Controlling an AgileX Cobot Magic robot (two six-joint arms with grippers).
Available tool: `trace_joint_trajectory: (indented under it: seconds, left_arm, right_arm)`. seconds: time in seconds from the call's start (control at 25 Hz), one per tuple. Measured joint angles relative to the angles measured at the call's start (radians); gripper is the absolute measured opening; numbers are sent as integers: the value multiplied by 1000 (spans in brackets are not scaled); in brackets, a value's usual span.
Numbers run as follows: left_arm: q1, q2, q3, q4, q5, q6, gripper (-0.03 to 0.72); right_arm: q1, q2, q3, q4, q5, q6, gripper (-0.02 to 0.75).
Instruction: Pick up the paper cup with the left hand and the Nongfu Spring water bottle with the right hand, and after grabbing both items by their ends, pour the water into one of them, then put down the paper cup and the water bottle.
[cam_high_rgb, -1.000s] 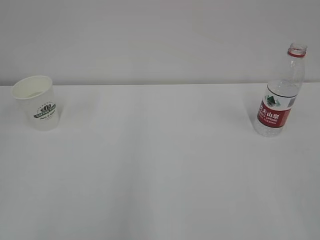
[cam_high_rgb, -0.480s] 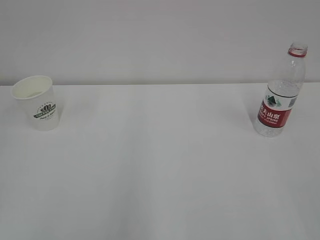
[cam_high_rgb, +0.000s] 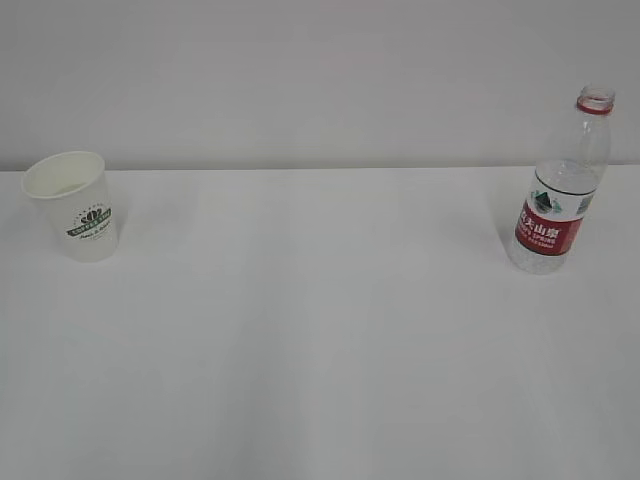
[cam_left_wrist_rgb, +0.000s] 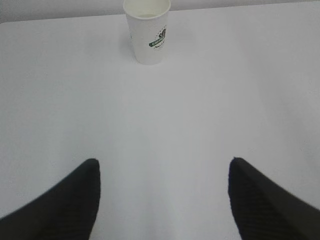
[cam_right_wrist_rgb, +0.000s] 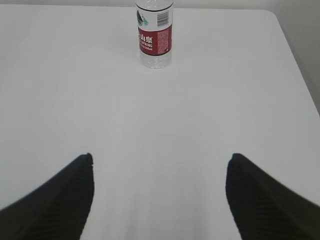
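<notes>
Two pincers wide open, empty | left pincer: cup upright, far ahead | right pincer: bottle upright, far ahead | bench

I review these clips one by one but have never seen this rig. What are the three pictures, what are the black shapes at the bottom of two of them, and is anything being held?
This is a two-armed robot at a white table. One picture comes from a camera facing the table from outside; neither arm shows in it. The other two come from cameras on each arm's wrist, looking forward past that arm's own gripper. The black shapes are the gripper fingers: the left gripper and the right gripper, both spread wide with nothing between them. Ahead of the left one stands the paper cup, upright, also seen at the table's left. Ahead of the right one stands the water bottle, uncapped, at the table's right. Nothing is held.
</notes>
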Motion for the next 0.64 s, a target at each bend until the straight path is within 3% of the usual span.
trace_joint_trajectory:
  seconds: [0.32,0.64]
  left_arm:
    - [0,0,0,0,0,0,579]
    - [0,0,0,0,0,0,579]
  right_arm:
    - [0,0,0,0,-2,0,559]
    - [0,0,0,0,-2,0,552]
